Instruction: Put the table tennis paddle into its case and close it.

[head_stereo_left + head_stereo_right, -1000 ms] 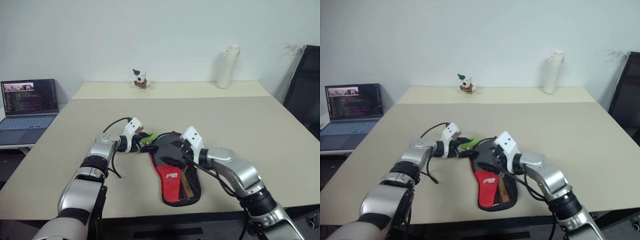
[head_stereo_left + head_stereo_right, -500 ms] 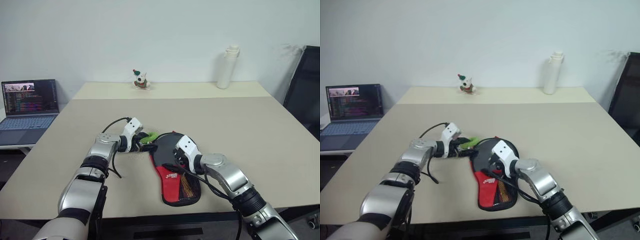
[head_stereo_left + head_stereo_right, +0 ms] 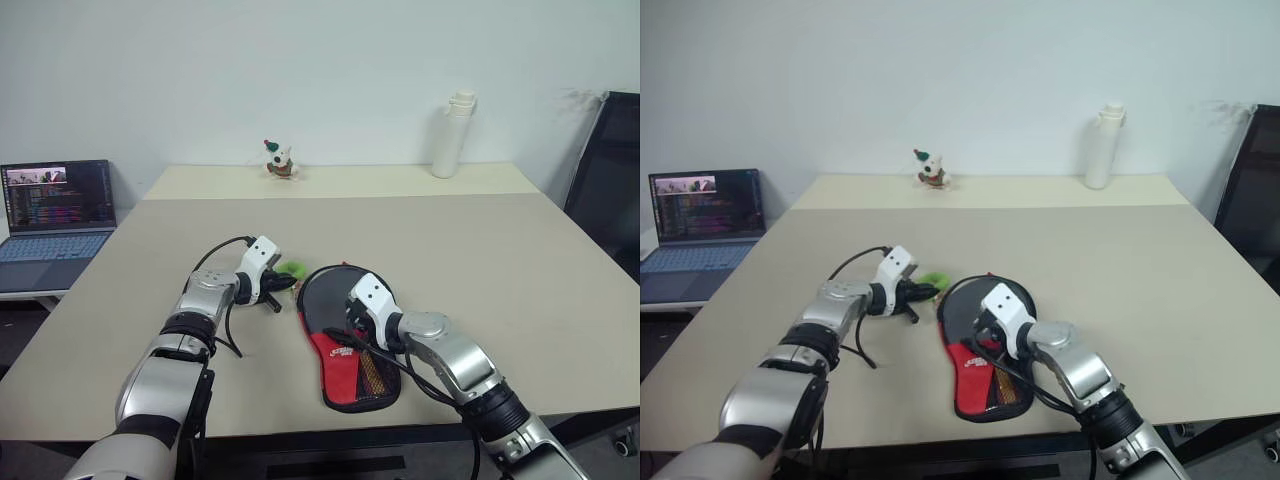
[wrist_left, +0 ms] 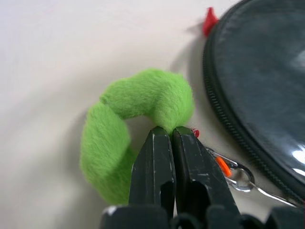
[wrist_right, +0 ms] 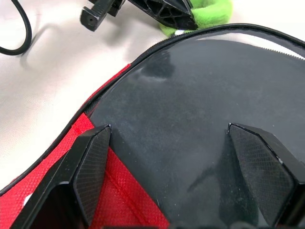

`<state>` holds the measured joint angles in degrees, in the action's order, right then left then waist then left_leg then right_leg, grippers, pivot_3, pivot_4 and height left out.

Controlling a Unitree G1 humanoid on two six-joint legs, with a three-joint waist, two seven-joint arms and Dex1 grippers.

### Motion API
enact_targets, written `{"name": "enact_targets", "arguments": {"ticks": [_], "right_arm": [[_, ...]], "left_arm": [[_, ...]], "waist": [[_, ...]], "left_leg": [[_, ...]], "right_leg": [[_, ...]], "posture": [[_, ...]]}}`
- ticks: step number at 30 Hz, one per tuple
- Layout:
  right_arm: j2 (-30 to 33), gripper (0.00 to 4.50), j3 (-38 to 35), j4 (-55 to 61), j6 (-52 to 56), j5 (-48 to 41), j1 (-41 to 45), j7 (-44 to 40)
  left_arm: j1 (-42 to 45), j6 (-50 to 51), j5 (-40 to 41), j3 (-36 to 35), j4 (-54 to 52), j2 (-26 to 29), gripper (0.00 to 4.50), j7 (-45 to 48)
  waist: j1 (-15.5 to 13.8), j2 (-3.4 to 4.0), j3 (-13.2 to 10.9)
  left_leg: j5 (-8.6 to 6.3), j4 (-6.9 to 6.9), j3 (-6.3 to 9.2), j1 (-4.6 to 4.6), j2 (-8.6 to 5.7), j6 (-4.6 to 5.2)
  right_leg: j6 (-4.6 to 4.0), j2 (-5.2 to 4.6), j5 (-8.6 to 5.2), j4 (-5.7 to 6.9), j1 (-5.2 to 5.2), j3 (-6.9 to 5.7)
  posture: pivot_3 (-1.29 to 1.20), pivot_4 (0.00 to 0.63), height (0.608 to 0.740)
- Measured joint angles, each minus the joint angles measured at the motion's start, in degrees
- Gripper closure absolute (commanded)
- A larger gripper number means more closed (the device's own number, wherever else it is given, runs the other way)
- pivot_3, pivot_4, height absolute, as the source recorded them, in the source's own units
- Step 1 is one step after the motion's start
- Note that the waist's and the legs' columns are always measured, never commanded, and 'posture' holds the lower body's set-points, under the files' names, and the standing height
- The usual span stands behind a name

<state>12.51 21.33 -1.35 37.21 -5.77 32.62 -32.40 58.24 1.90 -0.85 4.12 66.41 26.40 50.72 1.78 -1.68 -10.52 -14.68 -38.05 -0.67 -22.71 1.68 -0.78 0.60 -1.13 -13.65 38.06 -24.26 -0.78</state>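
Left gripper: pressed together, pinching fuzzy green loop at case's far-left rim
Right gripper: spread over case
Case: soft black-red paddle-shaped pouch, table centre, long axis near-far

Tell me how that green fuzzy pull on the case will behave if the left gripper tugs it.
The green pull looks plush and curled, so it will probably squash and stretch rather than stay stiff. The left gripper is shut on it, beside a small clip, so a tug likely drags the case too.
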Motion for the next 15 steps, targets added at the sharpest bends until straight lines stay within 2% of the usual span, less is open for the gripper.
{"name": "enact_targets", "arguments": {"ticks": [15], "right_arm": [[-0.15, 0.23, 0.05, 2.35, 1.43, 0.17, -1.95, 0.32]], "left_arm": [[10.61, -4.14, -10.87, 3.39, 10.87, -6.42, 4.48, -19.63]], "waist": [[-0.10, -0.02, 0.01]], "left_leg": [[0.00, 0.00, -0.01, -0.02, -0.03, -0.01]], "right_leg": [[0.07, -0.01, -0.04, -0.02, 0.02, -0.02]], "posture": [[0.00, 0.150, 0.740]]}}
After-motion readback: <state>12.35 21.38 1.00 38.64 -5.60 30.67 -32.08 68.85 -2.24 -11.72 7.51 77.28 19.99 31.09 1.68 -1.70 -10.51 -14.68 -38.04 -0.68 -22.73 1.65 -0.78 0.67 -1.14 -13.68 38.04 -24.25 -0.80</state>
